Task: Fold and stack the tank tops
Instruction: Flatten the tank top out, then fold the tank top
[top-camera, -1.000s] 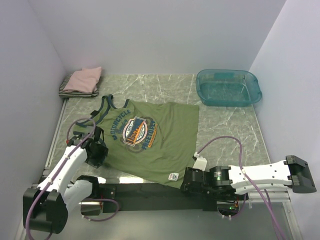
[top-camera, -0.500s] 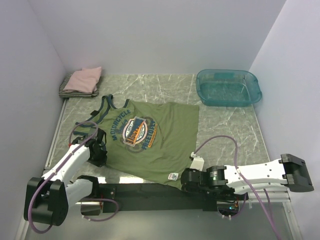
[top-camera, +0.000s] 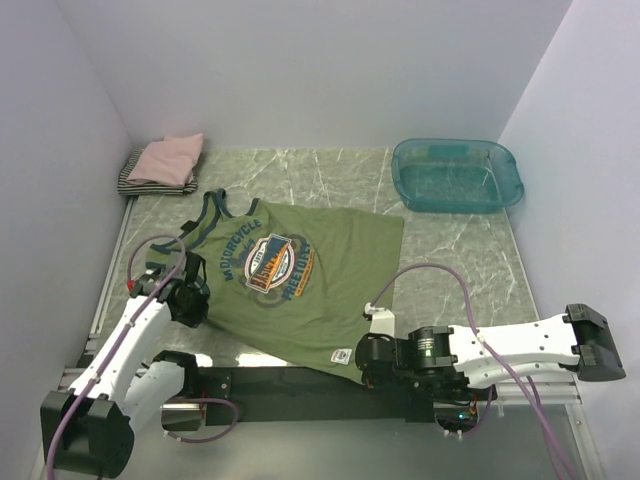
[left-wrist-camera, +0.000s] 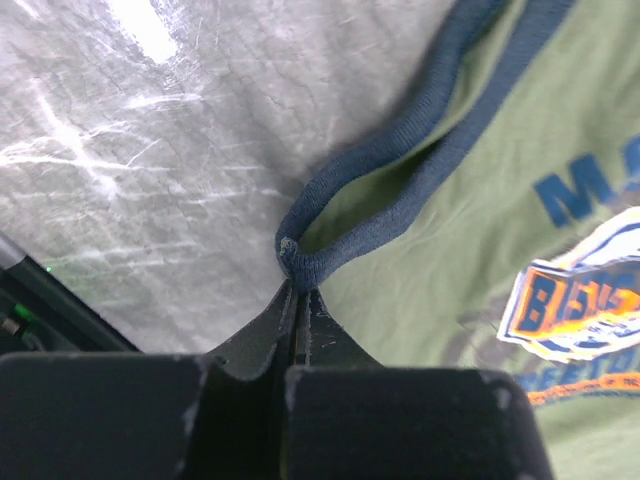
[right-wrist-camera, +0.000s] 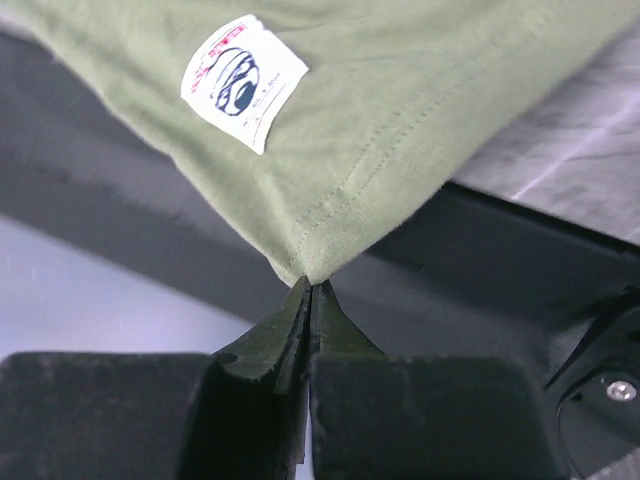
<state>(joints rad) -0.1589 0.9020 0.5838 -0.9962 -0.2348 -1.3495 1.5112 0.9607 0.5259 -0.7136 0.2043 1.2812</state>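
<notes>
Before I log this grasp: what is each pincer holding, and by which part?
Both hold the green tank top: left pincer pinches its navy trim, right pincer its bottom corner.

Desk (top-camera: 440, 250): grey-green marbled top. Landmark is the teal plastic tub (top-camera: 458, 207), standing on the desk.

Olive-green tank top (top-camera: 320, 270) lies spread out, print up, left of the tub and nearer the arms. One corner comes close to the tub. The opposite hem corner overhangs the desk's front edge.

Striped tank top (top-camera: 135, 180), folded, lies far left of the tub. Pink tank top (top-camera: 170, 157) is folded on it.
</notes>
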